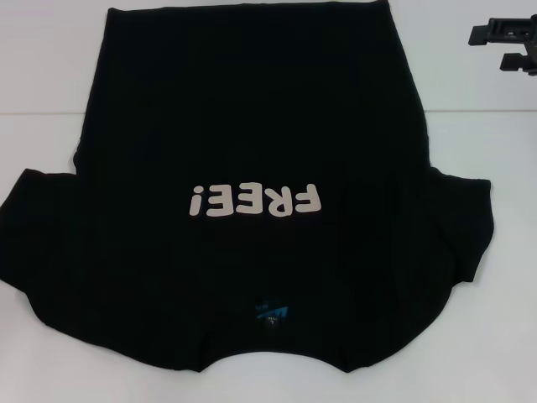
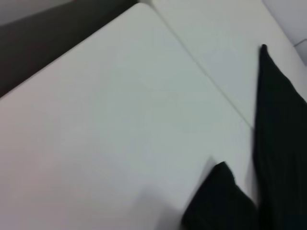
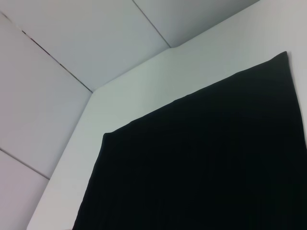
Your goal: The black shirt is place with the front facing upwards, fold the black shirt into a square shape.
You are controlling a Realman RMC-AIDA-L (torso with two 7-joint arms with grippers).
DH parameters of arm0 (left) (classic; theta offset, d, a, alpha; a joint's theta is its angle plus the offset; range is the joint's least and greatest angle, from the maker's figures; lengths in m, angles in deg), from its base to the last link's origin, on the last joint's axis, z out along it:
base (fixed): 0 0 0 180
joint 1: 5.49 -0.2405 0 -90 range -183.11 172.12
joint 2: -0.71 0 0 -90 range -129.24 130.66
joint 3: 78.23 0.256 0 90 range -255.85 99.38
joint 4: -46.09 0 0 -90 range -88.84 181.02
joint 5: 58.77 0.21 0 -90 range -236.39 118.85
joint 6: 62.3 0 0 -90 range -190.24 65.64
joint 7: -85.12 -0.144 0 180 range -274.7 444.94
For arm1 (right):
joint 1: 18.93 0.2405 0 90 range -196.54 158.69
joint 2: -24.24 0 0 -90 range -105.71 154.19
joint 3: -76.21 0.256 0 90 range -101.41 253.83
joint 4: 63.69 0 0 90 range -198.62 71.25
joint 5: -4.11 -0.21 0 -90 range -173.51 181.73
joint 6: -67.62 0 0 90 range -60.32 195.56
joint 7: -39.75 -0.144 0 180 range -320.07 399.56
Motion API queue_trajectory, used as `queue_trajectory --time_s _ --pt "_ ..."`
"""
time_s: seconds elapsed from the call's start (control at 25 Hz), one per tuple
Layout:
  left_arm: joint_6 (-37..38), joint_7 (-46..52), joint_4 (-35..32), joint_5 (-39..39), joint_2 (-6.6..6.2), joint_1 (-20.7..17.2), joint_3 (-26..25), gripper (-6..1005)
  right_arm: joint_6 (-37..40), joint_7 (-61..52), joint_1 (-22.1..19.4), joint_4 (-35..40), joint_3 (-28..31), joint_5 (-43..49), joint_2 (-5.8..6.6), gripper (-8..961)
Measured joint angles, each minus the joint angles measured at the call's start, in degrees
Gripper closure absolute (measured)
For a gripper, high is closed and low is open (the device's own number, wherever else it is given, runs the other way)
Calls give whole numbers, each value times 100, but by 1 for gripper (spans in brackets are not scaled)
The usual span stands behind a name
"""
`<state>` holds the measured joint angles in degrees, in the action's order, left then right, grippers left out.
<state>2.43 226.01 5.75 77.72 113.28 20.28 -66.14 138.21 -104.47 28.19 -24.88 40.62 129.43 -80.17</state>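
Note:
The black shirt [image 1: 252,151] lies spread flat on the white table [image 1: 50,84], front up. Its cream letters "FREE!" [image 1: 256,201] read upside down from the head view. The collar with its small blue label [image 1: 271,312] is at the near edge and the hem at the far edge. Both sleeves spread out to the sides. The left wrist view shows one sleeve tip [image 2: 220,201] and a side edge of the shirt [image 2: 283,143]. The right wrist view shows the hem and plain cloth of the shirt [image 3: 201,163]. My right gripper [image 1: 503,42] shows as a black part at the far right, clear of the cloth. My left gripper is out of view.
A seam [image 1: 42,90] crosses the white table from left to right under the shirt. In the right wrist view the table's far edge [image 3: 134,72] borders grey wall panels. Bare table surface [image 2: 120,134] lies beside the shirt's left side.

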Motion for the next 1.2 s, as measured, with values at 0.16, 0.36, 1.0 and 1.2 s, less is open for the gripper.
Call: queue_trajectory --time_s 0.16,0.36,1.0,1.2 --pt "139 -59 -38 21 -68 125 71 986 11 -1 19 3 0 0 0 39" --pt "688 -62 -311 -1 -103 217 215 984 6 -2 24 1 0 0 0 39" --pt "1792 -184 -459 -287 27 898 1438 980 10 -1 13 -23 -13 8 0 39" --pt "1634 -223 -287 -282 33 1027 1814 974 20 -1 -2 -23 0 6 0 38"
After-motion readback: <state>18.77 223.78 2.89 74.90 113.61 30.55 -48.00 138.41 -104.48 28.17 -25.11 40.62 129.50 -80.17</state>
